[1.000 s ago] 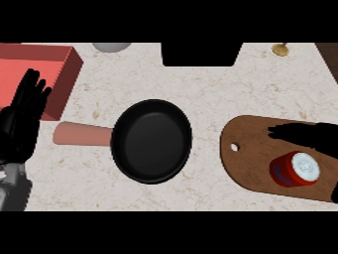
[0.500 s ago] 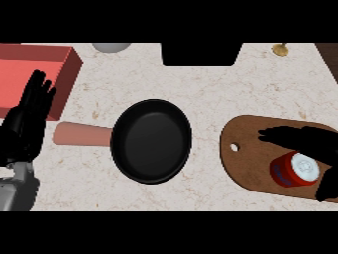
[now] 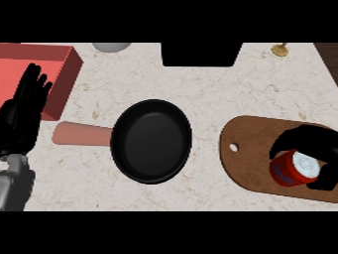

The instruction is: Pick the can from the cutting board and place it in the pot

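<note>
1. Right robot hand (image 3: 325, 146) curled around red can (image 3: 292, 168) on cutting board (image 3: 252, 154).
2. Left robot hand (image 3: 18, 116) open, resting at left edge.
3. Black pot (image 3: 151, 141) mid-table (image 3: 200, 89), apart.

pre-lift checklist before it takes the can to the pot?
1. Can on the cutting board: ok, it stands on the board's right half.
2. Right hand around the can: ok, fingers curl around its far side, thumb on the near side.
3. Can off the board yet: cannot tell from this steep view; it looks seated.
4. Pot ready to receive: ok, its black inside shows nothing in it, handle pointing left.
5. Path from board to pot: ok, only bare counter lies between them.
6. Left hand out of the way: ok, open and resting at the left edge, beside the red box.
</note>
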`<action>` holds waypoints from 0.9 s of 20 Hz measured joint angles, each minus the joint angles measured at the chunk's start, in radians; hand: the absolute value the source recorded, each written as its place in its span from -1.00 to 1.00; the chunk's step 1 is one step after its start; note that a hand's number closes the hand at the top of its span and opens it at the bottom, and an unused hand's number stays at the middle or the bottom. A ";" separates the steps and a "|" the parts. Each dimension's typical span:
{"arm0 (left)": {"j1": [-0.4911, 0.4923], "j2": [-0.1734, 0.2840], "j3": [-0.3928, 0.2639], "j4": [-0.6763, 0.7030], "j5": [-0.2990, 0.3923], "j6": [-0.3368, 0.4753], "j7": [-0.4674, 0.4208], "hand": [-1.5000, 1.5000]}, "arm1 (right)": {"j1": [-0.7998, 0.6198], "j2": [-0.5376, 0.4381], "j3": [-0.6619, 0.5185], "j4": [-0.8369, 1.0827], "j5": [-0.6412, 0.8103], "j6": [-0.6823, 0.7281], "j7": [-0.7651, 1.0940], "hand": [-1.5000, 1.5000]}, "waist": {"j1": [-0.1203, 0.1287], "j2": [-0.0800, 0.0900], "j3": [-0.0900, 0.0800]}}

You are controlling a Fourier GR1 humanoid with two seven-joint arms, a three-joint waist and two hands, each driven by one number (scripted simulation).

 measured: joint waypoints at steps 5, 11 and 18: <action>0.013 -0.014 -0.003 -0.034 -0.011 0.002 0.022 0.00 | -0.003 0.031 0.014 0.030 0.051 -0.056 -0.048 1.00 | 0.000 -0.003 -0.003; 0.033 -0.021 0.009 -0.036 -0.023 -0.013 0.006 0.00 | -0.003 0.040 0.002 0.041 0.079 -0.080 -0.090 1.00 | 0.000 -0.003 -0.002; 0.039 -0.018 0.008 -0.040 -0.025 -0.016 0.014 0.00 | 0.019 0.362 0.055 -0.072 0.102 -0.038 0.303 1.00 | -0.005 -0.021 -0.013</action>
